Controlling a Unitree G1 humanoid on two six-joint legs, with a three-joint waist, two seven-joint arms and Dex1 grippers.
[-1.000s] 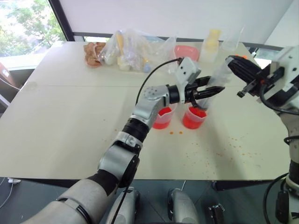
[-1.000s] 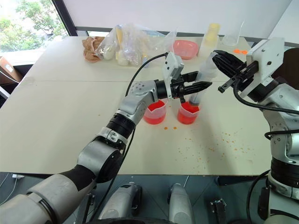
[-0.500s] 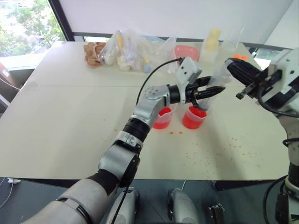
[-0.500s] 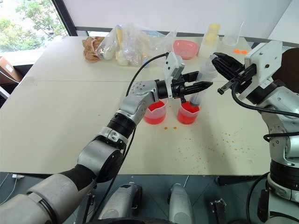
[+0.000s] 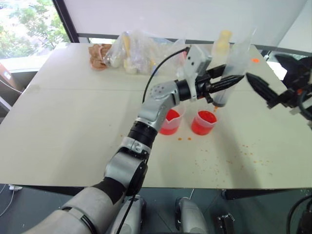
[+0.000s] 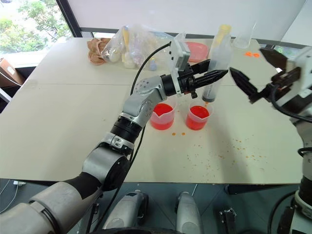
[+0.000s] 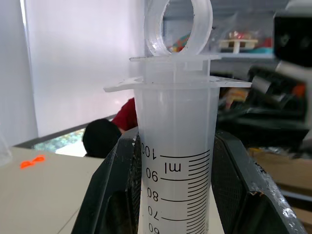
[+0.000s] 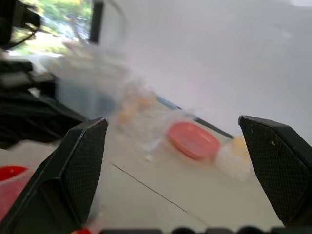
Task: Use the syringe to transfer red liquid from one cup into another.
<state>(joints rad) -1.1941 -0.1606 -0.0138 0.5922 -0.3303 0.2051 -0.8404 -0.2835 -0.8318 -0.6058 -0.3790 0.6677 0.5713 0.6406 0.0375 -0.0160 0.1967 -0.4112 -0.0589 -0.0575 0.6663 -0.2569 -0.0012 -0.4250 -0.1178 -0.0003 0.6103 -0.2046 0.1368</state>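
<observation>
Your left gripper (image 6: 208, 78) is clamped on the syringe (image 6: 214, 63), upright at upper centre, its orange tip above the right-hand cup (image 6: 197, 117) of red liquid (image 6: 196, 121). Your right gripper (image 6: 253, 73) gapes wide, holding nothing, at right.

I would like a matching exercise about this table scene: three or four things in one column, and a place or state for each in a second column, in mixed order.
Things:
1. syringe
2. left gripper
3. right gripper
4. two cups

States:
a. open, holding nothing
b. standing on the table with red liquid inside
c. held upright above one cup, orange tip down
d. shut on the clear barrel

Pairs: 1-c, 2-d, 3-a, 4-b
</observation>
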